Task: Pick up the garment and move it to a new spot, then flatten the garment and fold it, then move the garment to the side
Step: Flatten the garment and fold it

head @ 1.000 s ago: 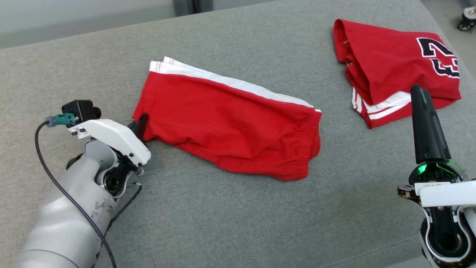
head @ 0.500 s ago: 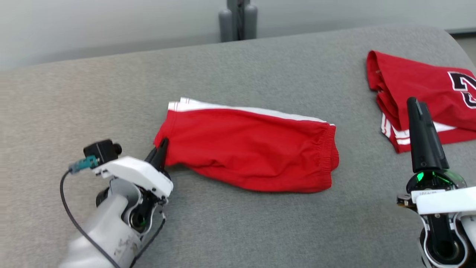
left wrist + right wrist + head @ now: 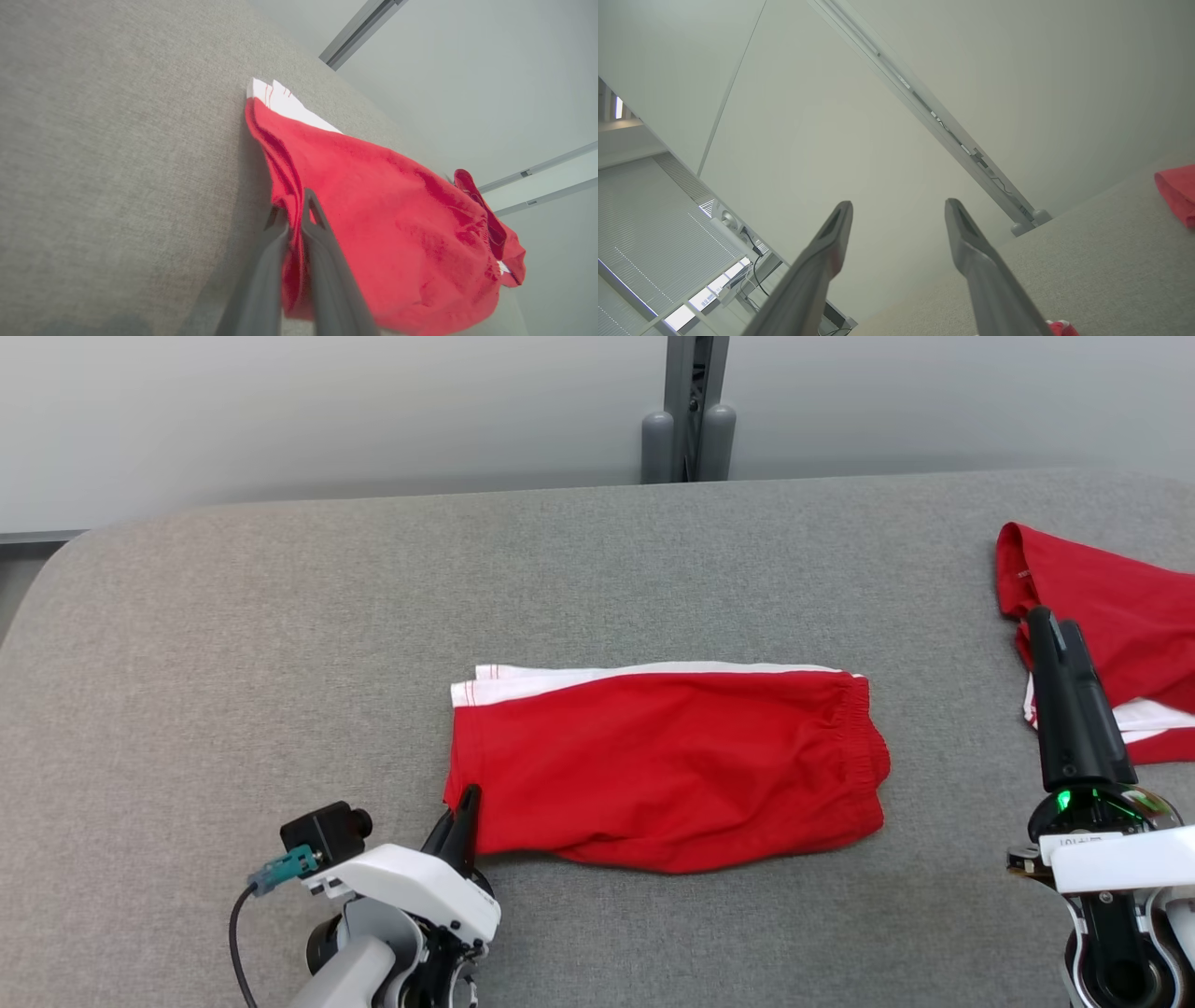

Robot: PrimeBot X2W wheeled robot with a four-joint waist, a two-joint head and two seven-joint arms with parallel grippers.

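Pinching the 8 o'clock corner of the folded red shorts (image 3: 672, 765), flat mid grey table (image 3: 280, 663), between closed fingers of left gripper (image 3: 467, 798); hovering at 4 o'clock with fingers of right gripper (image 3: 899, 204) wide apart, empty

Left gripper (image 3: 464, 810): near left; fingers slant toward far right, pinched together on near-left corner of red shorts (image 3: 672, 765); white wrist housing directly behind. Right gripper (image 3: 899, 205): near right; fingers spread wide, pointing far and tilted upward, holding nothing.
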